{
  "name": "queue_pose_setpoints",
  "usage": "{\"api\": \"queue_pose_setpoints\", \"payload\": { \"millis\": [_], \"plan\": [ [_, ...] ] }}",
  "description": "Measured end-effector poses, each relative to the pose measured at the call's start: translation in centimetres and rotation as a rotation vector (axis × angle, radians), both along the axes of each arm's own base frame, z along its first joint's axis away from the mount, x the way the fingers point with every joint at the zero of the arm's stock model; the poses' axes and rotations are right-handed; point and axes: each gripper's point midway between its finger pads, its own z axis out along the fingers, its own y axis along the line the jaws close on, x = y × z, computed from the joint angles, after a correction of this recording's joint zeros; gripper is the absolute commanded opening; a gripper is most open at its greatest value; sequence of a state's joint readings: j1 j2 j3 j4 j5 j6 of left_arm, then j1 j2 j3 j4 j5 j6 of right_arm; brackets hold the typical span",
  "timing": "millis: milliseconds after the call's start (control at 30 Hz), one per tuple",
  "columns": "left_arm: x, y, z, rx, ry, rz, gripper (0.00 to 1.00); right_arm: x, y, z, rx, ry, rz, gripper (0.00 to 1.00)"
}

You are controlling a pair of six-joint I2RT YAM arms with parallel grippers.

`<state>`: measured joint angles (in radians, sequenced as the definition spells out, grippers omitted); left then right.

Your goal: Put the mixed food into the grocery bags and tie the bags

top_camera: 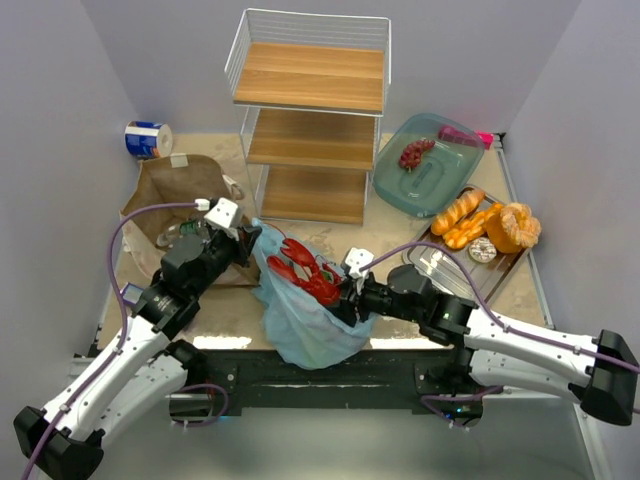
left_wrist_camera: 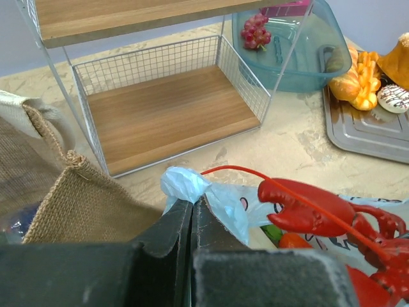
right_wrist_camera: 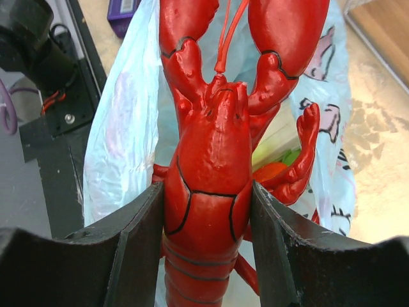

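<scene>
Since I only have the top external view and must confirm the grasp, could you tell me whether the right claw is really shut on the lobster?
Observer: Yes; the right wrist view shows the right claw shut on the body of the red lobster.
Operator: Thanks. Does the left claw hold the bag?
Observer: Yes; the left wrist view shows the left claw pinching a bunched edge of the light-blue plastic bag.
Operator: Anything inside it?
Observer: A green item and an orange item beside the lobster; unidentifiable.

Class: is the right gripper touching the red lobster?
Touching. In the right wrist view, the right gripper clamps the lobster, both fingers pressed against its body.
</scene>
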<state>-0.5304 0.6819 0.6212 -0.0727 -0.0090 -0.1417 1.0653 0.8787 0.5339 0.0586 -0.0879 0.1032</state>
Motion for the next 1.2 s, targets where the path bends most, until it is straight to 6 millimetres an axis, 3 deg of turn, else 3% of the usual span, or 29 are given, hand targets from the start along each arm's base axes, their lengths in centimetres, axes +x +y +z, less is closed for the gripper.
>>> {"api": "queue_pose_setpoints", "payload": {
  "millis": [333,567,867,1033,1067,1200],
  "plan": [
    [-0.4,-0.8,0.5,-0.027,-0.006,-0.046,0.00,-2.4,1.3,-4.8,-0.143,0.074,0.090,0.00],
    [-1.8,-1.4,2.4,-0.050,-0.077,-0.121,0.00,-1.8,1.3,-7.0,-0.229,0.119,0.046,0.00],
    [-4.8,-2.6,6.7,-0.128,-0.244,-0.273,0.00,-1.2,3.7,-8.8,-0.332,0.288,-0.021,0.00],
    [-5.6,-2.6,7.6,-0.146,-0.286,-0.298,0.00,-0.2,3.8,-9.3,-0.360,0.327,-0.119,0.01],
    [-5.7,-2.5,7.7,-0.148,-0.292,-0.295,0.00,-0.1,3.5,-9.4,-0.369,0.330,-0.133,0.20],
    [-5.5,-2.1,7.9,-0.148,-0.299,-0.270,0.00,0.0,2.6,-9.0,-0.401,0.339,-0.160,0.60]
  ]
}}
